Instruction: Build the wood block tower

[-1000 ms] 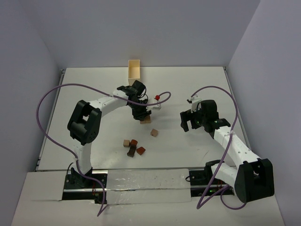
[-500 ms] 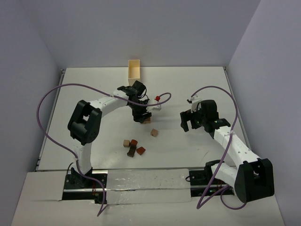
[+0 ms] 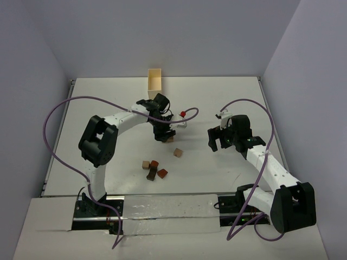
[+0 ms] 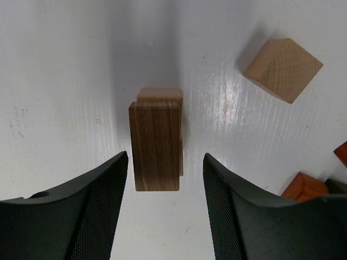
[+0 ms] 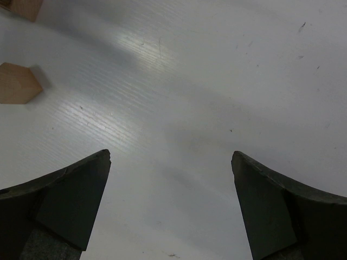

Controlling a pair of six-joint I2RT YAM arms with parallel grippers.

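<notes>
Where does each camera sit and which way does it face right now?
Top external: above and behind the bases, looking down at the table; both arms show whole, left gripper over the block stack, right gripper to its right.
Left wrist: faces down at a slant; its two fingers flank a dark block standing on a tan block.
Right wrist: faces down at mostly bare table; its open fingers show.
Shared: the loose tan cube appears in top external and left wrist.

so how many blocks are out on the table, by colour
light tan blocks: 3
dark brown blocks: 2
reddish blocks: 2
total: 7 blocks that show
</notes>
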